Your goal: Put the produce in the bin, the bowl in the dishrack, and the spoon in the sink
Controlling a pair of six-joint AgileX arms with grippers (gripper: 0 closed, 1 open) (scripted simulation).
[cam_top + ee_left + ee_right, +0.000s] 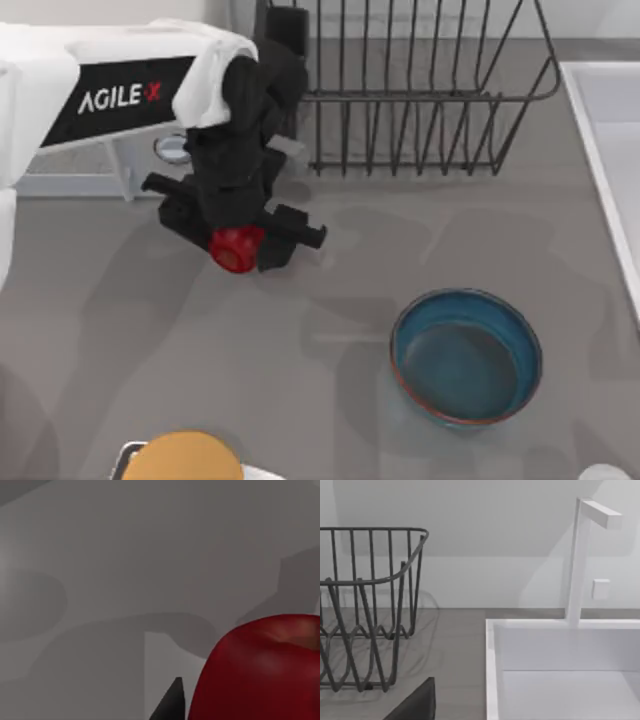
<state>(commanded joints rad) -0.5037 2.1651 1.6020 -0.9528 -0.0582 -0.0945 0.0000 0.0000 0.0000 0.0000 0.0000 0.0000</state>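
Glossy red produce [236, 247]; blue-teal bowl [466, 357], reddish-brown rim; dark dishrack [420, 90]; pale, perhaps white-grey sink [560, 670]

produce [260, 670] cut by left wrist view's edge, sink [600, 150] and dishrack [420, 90] cropped in top view

Soft, even light falls on the grey desk [150, 330], with broad faint shadows spreading below the left arm toward 6 o'clock. The bowl [466, 357] shows a mild sheen on its glaze. In the left wrist view the red fruit [260, 670] looms close and carries a soft highlight.
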